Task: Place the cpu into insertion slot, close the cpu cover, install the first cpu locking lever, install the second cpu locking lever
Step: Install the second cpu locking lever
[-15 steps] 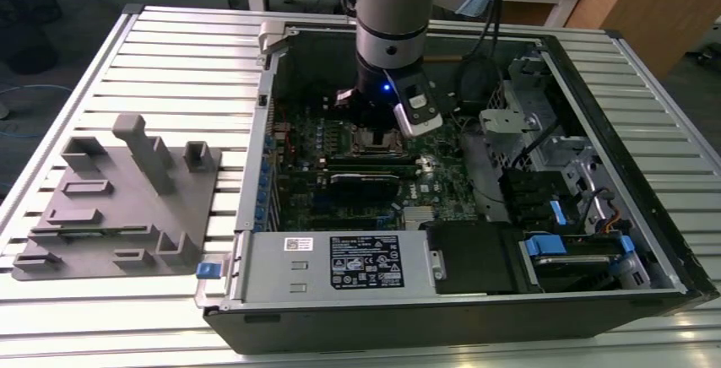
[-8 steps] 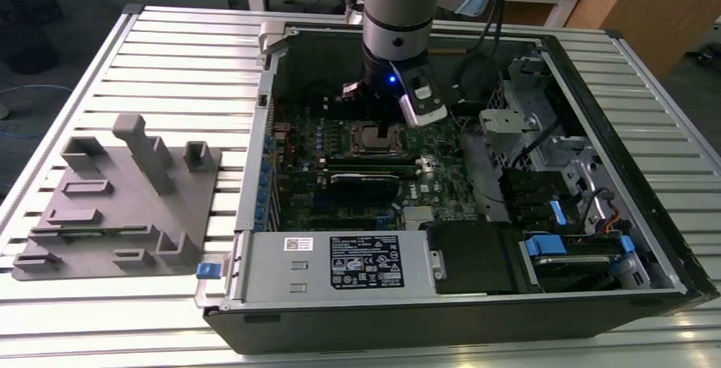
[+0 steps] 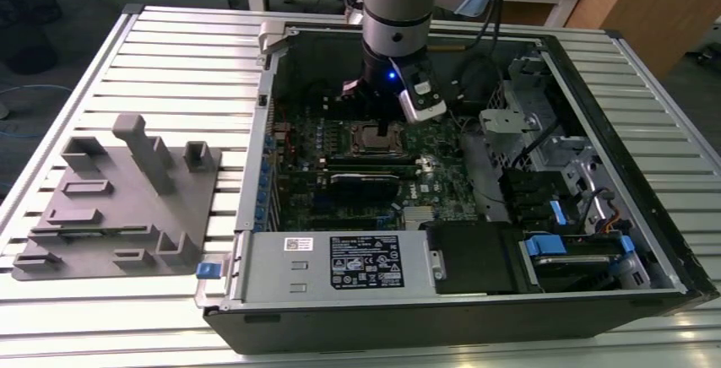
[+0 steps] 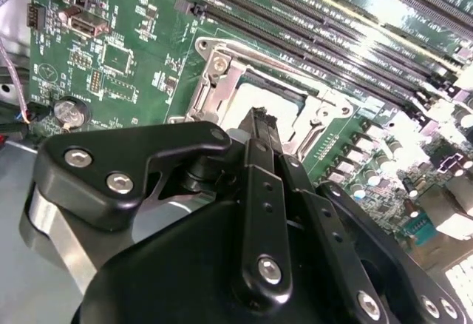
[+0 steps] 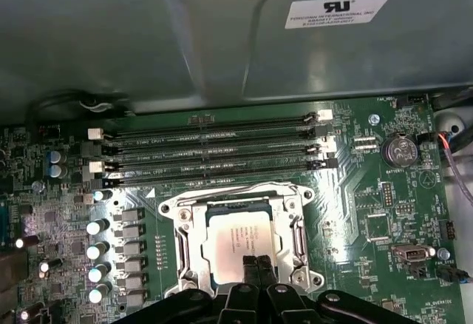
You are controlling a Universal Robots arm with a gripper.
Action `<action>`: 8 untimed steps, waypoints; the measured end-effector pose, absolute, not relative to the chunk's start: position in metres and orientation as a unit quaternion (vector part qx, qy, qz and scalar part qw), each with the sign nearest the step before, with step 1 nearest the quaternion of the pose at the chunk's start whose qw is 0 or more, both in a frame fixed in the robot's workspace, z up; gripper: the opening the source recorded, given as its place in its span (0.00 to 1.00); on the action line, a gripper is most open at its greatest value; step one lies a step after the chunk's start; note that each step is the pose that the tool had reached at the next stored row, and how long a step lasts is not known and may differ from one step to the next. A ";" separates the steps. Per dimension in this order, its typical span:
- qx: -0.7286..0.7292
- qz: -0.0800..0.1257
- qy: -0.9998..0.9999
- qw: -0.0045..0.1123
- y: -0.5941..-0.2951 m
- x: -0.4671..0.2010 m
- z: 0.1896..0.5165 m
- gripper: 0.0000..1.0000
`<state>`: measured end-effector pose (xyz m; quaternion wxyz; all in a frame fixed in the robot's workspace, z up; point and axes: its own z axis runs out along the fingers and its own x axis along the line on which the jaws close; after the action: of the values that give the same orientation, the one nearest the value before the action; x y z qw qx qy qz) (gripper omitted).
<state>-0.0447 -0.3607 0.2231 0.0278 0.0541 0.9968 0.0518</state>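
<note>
Case sticker (image 5: 338, 11) (fine print illegible).

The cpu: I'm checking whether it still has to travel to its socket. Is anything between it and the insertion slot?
No. In the first wrist view the cpu already lies in the insertion slot, framed by the cpu cover. The gripper is right over its near edge, fingers together, with nothing between.

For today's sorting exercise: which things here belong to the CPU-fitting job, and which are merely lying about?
Job:
cpu
insertion slot
cpu cover
gripper, fingers together over the cpu

Lying about:
grey fixture block
memory slots
coin battery
</note>
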 end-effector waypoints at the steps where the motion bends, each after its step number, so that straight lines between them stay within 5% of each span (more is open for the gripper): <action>1: 0.054 0.052 0.997 0.028 -0.361 -0.045 0.223 0.10; 8: 0.054 0.041 0.997 0.028 -0.360 -0.045 0.223 0.10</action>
<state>-0.0448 -0.3604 0.2229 0.0280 0.0539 0.9973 0.0410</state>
